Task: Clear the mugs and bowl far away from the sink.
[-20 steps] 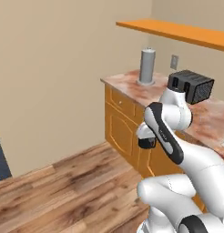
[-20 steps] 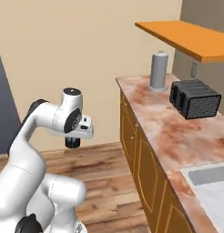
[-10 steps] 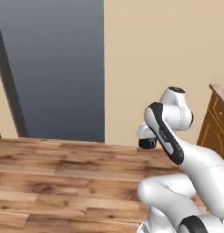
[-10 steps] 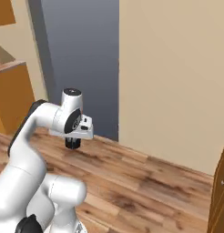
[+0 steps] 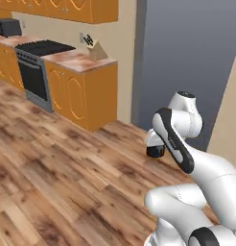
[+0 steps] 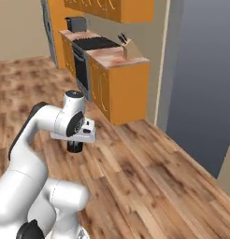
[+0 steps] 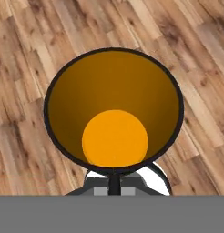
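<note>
The base has turned: the sink table is gone from view. The claw (image 6: 75, 147) grips a mug (image 7: 114, 111), only wooden floor (image 7: 36, 54) below it.

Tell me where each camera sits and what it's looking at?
Left base view: behind the arm's left, facing the wood floor, stove and knife block; the arm rises at lower right, carrying a mug.
Right base view: behind its right, same stove, counter and floor; arm at lower left.
Hand view: on the hand, looking straight into the mug over the floor.
Both base views share the stove, knife block and mug.
</note>
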Robot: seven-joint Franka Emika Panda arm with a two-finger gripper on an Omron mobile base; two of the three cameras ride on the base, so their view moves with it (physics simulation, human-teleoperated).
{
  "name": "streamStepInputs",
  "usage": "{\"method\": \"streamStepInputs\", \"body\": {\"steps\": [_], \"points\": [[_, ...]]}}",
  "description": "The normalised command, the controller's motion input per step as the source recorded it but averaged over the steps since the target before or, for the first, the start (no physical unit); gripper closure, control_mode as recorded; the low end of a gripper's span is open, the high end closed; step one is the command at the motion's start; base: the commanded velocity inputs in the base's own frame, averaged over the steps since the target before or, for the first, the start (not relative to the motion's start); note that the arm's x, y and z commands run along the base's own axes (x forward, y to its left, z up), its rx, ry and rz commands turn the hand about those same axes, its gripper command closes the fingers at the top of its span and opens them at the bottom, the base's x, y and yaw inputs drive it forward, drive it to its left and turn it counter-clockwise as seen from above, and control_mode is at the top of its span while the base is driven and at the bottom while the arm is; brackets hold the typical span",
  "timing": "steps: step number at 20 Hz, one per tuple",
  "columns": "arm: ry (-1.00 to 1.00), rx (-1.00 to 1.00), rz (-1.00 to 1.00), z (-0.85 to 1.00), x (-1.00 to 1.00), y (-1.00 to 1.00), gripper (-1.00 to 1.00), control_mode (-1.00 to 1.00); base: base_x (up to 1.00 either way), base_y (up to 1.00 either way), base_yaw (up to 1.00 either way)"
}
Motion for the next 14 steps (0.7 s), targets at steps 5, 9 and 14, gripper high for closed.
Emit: {"method": "streamStepInputs", "body": {"steps": [5, 9, 14], "points": [[0.0, 0.0, 0.0, 0.0, 0.0, 0.0, 1.0, 1.0, 0.0, 0.0, 0.99], [0.0, 0.0, 0.0, 0.0, 0.0, 0.0, 1.0, 1.0, 0.26, -0.03, 0.7], [0.0, 0.0, 0.0, 0.0, 0.0, 0.0, 1.0, 1.0, 0.54, 0.38, 0.34]]}}
